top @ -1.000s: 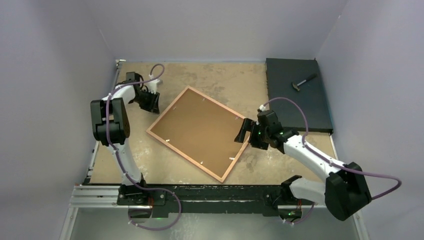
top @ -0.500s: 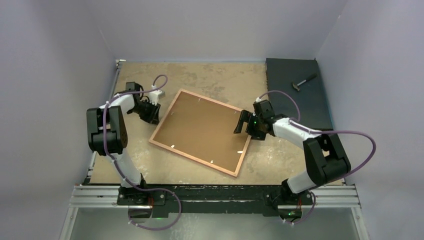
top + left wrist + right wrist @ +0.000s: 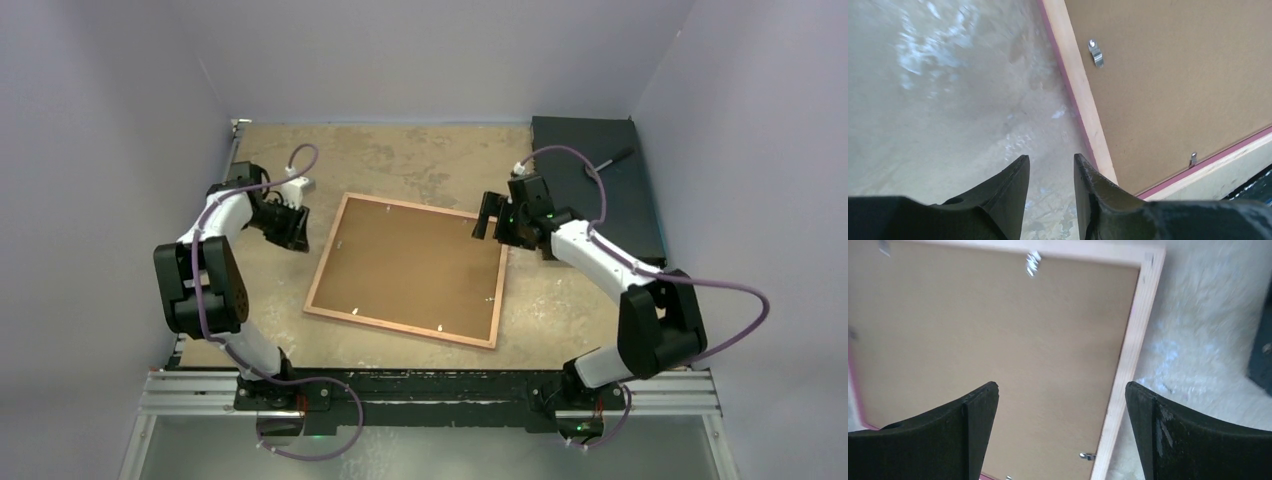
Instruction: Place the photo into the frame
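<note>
The frame (image 3: pixel 324 256) lies face down in the middle of the table, its pale wood rim (image 3: pixel 1078 85) round a brown backing board (image 3: pixel 410 265) held by small metal clips (image 3: pixel 1095 52). The photo is hidden from every view. My left gripper (image 3: pixel 300 228) sits over bare table just left of the frame's left rim; its jaws (image 3: pixel 1050 159) stand a little apart with nothing between them. My right gripper (image 3: pixel 482 217) hovers wide open over the frame's far right corner, with the rim (image 3: pixel 1130 355) and board (image 3: pixel 998 325) showing between its fingers.
A black mat (image 3: pixel 595 195) lies at the back right with a small hammer (image 3: pixel 614 157) on it, partly behind the right arm's cable. Grey walls close in the left, back and right sides. The arms' base rail (image 3: pixel 420 385) runs along the near edge.
The frame has turned counterclockwise, now lying less askew to the table. The right gripper moved toward the back along its right side. The left gripper drew back left and opened slightly.
</note>
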### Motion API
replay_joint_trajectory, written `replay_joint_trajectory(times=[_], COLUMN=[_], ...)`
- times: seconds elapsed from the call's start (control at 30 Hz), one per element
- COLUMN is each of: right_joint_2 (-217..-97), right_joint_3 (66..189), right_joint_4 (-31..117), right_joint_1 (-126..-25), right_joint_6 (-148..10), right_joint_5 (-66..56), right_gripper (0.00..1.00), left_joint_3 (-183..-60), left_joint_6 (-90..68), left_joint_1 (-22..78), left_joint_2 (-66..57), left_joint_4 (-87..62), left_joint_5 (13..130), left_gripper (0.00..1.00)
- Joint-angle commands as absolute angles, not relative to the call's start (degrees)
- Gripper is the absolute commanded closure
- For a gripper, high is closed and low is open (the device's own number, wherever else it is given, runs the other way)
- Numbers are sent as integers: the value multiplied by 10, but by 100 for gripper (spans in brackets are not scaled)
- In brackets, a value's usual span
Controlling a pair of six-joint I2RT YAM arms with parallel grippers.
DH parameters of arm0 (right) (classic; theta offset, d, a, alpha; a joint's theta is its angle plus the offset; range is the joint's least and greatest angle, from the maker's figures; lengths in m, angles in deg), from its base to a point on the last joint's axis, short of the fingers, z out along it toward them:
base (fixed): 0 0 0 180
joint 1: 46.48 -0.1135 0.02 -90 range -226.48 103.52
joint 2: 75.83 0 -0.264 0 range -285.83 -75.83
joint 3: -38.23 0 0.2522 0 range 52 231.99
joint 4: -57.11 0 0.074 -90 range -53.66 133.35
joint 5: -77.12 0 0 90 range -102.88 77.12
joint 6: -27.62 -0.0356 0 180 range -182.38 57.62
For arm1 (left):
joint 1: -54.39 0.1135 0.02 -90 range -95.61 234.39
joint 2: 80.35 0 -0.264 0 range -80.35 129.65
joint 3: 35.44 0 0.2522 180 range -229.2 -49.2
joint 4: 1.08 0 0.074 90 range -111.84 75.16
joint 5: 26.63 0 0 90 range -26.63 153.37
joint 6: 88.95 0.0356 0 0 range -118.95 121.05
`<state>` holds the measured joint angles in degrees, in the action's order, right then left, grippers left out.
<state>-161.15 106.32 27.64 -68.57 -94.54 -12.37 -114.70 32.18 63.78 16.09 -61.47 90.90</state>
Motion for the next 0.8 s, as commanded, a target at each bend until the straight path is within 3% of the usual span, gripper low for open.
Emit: replay_joint_trajectory(times=[0.0, 0.1, 0.3, 0.53, 0.77], right_joint_2=[-1564, -1574, -1714, -1869, -1999], right_joint_3=[1121, 1107, 1203, 1332, 1440], right_joint_4=[285, 372, 470, 529, 552], right_joint_1=[-691, -727, -840, -906, -947], right_joint_6=[-926, -956, -992, -1026, -1059], right_joint_5=[-170, -112, -45, 1, 14], right_gripper=[1, 2, 16, 31, 47], left_joint_3=[-1186, -1178, -1153, -1124, -1113], left_joint_6=[296, 289, 307, 316, 308], left_joint_1=[655, 653, 653, 654, 654], left_joint_2=[143, 178, 237, 231, 239], left_joint_4=[-629, -623, -609, -588, -570], left_joint_5=[1001, 1048, 1064, 1048, 1027], left_gripper=[62, 61, 72, 86, 90])
